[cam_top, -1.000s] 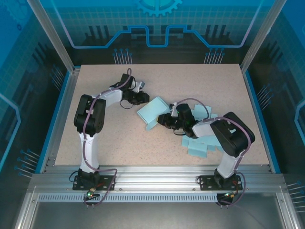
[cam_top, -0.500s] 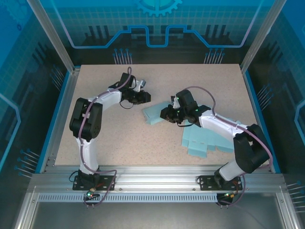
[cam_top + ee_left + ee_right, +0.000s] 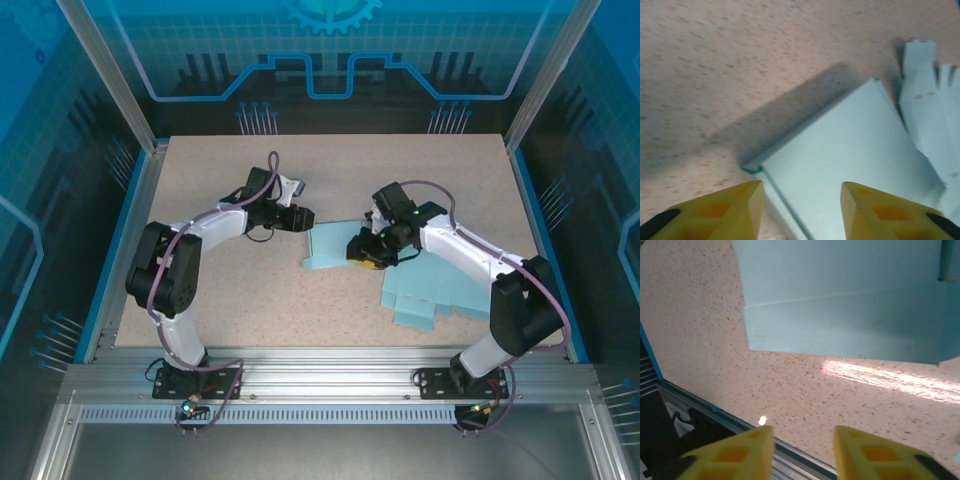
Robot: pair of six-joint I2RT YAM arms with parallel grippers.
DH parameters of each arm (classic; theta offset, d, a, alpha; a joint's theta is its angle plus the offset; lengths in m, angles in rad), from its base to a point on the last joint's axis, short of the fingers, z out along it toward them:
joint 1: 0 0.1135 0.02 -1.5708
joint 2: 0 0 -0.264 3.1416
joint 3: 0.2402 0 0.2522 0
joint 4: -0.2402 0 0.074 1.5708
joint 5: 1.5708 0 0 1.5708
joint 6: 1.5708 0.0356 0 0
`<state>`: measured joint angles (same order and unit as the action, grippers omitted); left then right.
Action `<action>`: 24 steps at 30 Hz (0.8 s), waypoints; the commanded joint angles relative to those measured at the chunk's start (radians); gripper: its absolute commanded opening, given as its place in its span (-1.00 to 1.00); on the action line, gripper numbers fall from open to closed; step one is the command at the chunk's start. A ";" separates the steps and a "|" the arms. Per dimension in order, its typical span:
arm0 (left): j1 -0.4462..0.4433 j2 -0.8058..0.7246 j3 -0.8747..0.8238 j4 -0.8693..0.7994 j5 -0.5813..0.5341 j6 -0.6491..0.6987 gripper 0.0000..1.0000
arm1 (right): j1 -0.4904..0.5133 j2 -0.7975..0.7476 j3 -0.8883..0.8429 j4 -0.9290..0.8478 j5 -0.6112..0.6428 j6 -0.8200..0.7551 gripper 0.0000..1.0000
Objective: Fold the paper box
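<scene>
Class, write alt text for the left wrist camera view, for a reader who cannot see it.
A flat light-blue paper box lies on a speckled beige table. The left gripper shows two yellow fingertips, apart and empty, at the bottom edge; more blue paper lies at right.

You had both arms reaching inward toward each other. The left gripper and right gripper pointed down, jaws parted, nothing between them.

Pale blue paper box, speckled beige table, yellow fingers on the left gripper.
</scene>
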<state>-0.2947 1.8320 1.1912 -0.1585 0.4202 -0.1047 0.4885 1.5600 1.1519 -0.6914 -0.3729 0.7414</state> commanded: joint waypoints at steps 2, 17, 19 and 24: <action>-0.002 -0.022 0.006 -0.102 -0.137 -0.004 0.06 | -0.049 -0.004 0.057 -0.017 0.066 -0.226 0.09; -0.139 -0.215 -0.281 0.078 -0.185 -0.145 0.75 | -0.203 0.163 -0.001 0.242 -0.024 -0.427 0.53; -0.139 -0.180 -0.267 0.075 -0.200 -0.173 0.73 | -0.203 0.189 -0.004 0.272 -0.030 -0.431 0.53; -0.139 -0.077 -0.199 0.066 -0.251 -0.252 0.47 | -0.204 0.263 0.005 0.320 -0.048 -0.430 0.50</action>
<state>-0.4358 1.7069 0.9428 -0.0872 0.2222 -0.2951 0.2886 1.7893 1.1561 -0.4236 -0.3767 0.3283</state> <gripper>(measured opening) 0.747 0.757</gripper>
